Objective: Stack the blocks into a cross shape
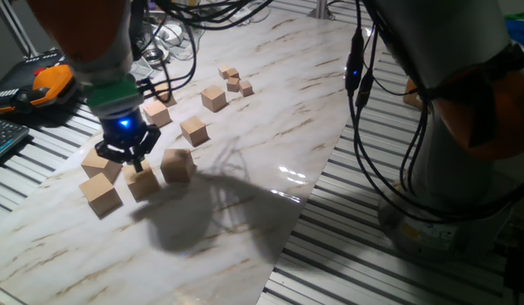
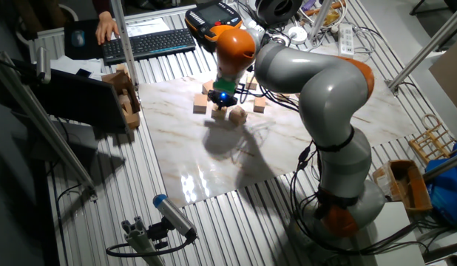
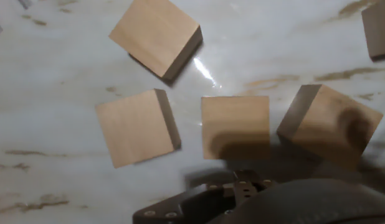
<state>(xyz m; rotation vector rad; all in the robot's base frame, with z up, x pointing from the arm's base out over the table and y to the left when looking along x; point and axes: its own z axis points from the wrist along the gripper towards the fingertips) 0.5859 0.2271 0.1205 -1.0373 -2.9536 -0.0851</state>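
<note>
- On the marble-patterned board (image 1: 245, 212), the four large blocks lie in a loose cluster near its left end: one (image 1: 102, 193) at the front left corner of the cluster, one (image 1: 143, 181) just right of it, one (image 1: 178, 164) further right, and one (image 1: 101, 163) behind, partly hidden by the gripper.
- Above that cluster the gripper (image 1: 135, 156) hangs low over the second block; its fingers are pressed together, and no block is visibly pinched.
- From the hand view, the four blocks (image 3: 235, 126) sit apart from one another on the board, none stacked.
- Further back, medium cubes (image 1: 194, 130) and a group of tiny cubes (image 1: 235, 80) rest loose on the board.
- No container shows with blocks in it.
</note>
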